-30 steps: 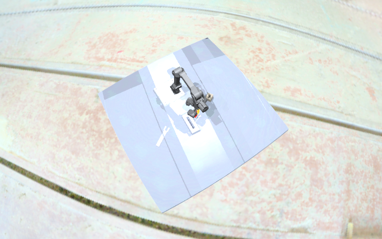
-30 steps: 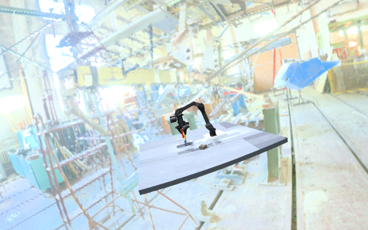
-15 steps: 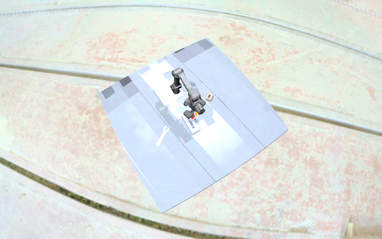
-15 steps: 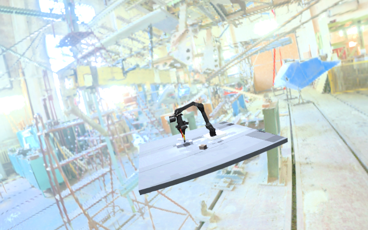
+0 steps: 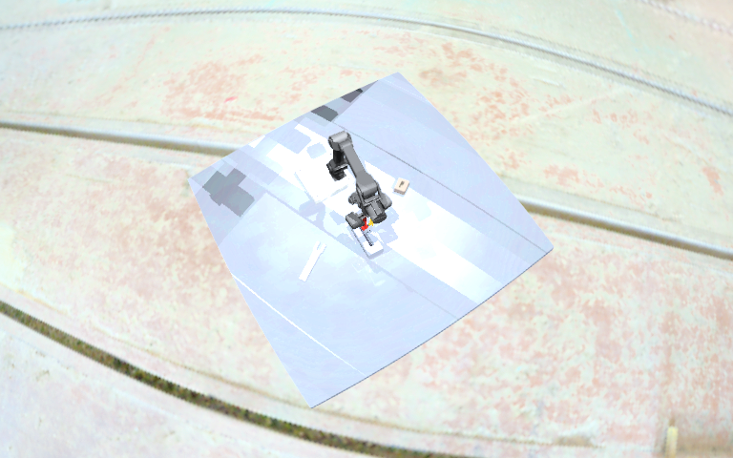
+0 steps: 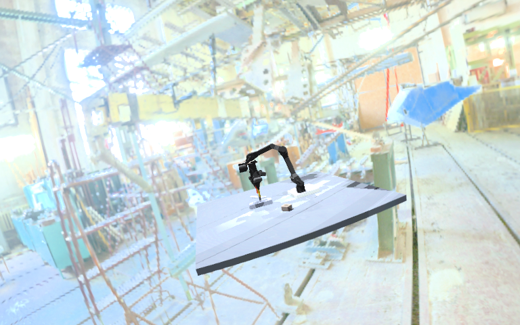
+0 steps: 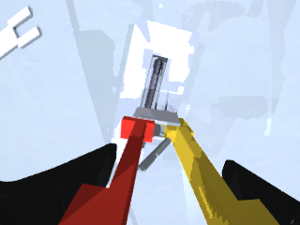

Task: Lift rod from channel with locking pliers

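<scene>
- The rod (image 5: 369,239) (image 7: 157,77) lies lengthwise in its channel; dark and slim, we judge it stiff and perhaps slippery, its weight unknown to us.
- We would take it near mid-length, a jaw on each side, so it neither tips nor slides as it rises.
- The channel block (image 5: 372,251) (image 6: 264,203) (image 7: 135,58) holds the rod in a narrow slot; its walls could catch a misaligned jaw.
- Our locking pliers (image 5: 365,222) (image 6: 258,193) (image 7: 157,116) hang over the block, one handle red, one yellow. Whether their tips straddle the rod, we cannot tell.
- Our gripper (image 5: 366,218) (image 6: 256,185) (image 7: 171,159) pinches those spread handles between its fingers; we would lower squarely before squeezing to the lock.
- Outward, the small tan holster (image 5: 401,185) (image 6: 286,207) stands apart, without the pliers.
- Across from it lies a white fork-ended piece (image 5: 310,264) (image 7: 7,41).
</scene>
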Controlling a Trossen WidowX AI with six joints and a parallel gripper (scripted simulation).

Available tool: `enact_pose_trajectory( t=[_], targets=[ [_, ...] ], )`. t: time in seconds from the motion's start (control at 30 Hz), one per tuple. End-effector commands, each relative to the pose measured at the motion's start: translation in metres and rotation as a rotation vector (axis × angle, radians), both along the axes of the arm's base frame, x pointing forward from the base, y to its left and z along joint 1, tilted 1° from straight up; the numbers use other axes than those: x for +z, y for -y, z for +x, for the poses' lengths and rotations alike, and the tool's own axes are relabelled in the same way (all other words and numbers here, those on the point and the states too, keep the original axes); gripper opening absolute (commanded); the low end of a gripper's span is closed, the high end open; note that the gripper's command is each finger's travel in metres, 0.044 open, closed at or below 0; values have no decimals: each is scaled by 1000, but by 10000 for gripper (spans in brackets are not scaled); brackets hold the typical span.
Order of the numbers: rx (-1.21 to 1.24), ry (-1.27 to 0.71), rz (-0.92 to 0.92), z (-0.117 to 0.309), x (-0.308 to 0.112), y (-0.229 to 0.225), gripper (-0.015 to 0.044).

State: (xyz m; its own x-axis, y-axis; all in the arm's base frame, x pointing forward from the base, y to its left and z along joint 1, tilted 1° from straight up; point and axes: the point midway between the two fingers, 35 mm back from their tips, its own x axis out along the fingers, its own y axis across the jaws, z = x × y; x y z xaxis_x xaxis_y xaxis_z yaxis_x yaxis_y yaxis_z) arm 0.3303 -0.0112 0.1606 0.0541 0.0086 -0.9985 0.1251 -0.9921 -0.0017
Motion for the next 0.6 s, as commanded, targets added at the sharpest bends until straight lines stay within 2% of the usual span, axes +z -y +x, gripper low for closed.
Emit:
enact_pose_trajectory(
  t=[0.0,0.57],
  targets=[
    [-50,2,7,1,1,6,316],
    [-114,6,9,3,0,18,316]
  ],
)
